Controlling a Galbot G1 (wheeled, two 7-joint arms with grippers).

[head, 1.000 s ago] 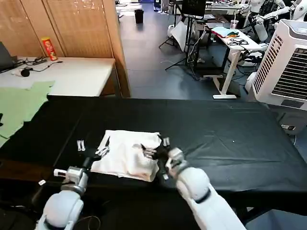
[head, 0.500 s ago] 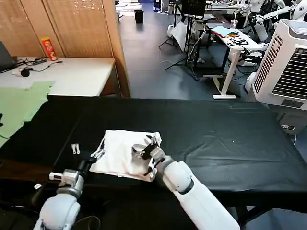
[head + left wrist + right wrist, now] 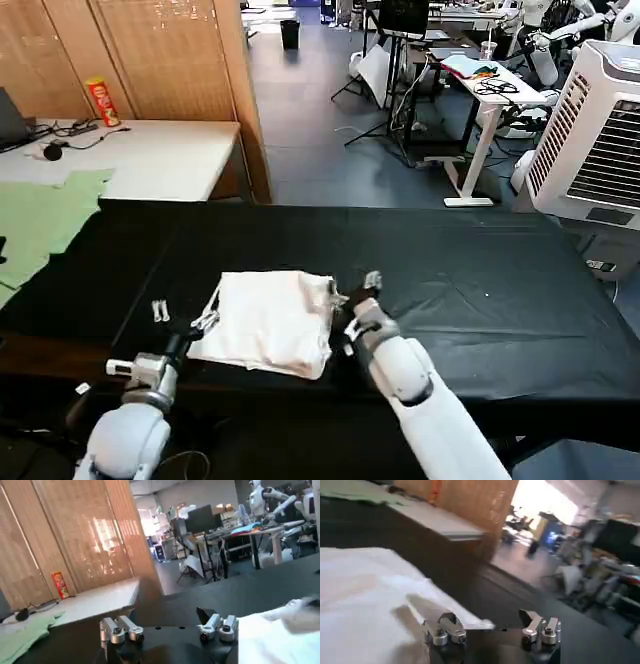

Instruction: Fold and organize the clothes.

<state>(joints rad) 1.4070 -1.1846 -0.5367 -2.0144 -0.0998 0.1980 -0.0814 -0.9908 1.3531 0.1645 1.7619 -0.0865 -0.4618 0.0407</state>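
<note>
The clothes are one white T-shirt, folded into a rough rectangle near the front edge of the black table. My right gripper sits open just off the shirt's right edge, low over the table. In the right wrist view the T-shirt spreads beside the right gripper, and a thin corner of cloth reaches toward one finger. My left gripper is open at the shirt's left edge, one finger above the cloth. In the left wrist view the T-shirt lies beside the open left gripper.
A pale green cloth lies at the far left on a white table with a red can. A white fan unit stands at the back right. The black table stretches bare to the right.
My right gripper, which was over the shirt's middle, has drawn back to the right, off the cloth. The shirt now lies flatter. The left gripper has hardly moved.
</note>
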